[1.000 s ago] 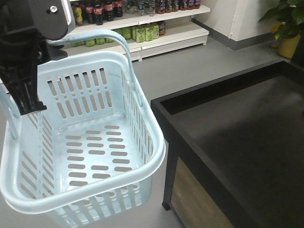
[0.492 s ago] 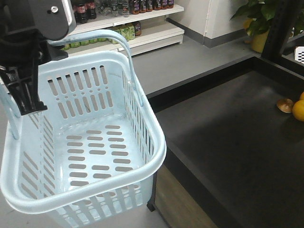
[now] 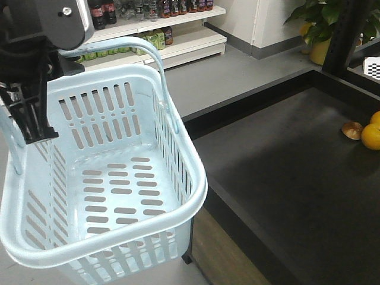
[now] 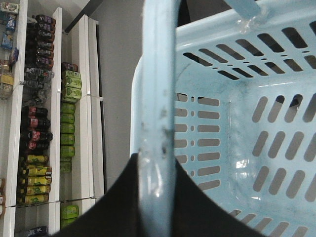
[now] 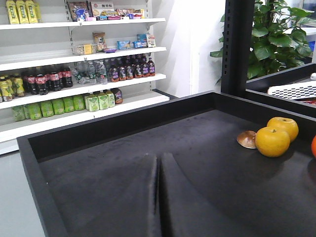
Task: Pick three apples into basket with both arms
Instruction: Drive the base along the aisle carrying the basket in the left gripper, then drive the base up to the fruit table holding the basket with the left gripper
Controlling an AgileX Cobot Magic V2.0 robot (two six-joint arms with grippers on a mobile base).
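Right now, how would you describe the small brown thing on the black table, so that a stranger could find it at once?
Look at the black table with raised edges, in front of the drink shelves. Near its right end, in the right wrist view, lie oranges. Just left of them is the brown piece: small, low and dull, unlike the bright round fruit.

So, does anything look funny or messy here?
Only a small brown scrap lying beside the oranges on the black table; I can't tell what it is. The basket is empty and looks unbroken.
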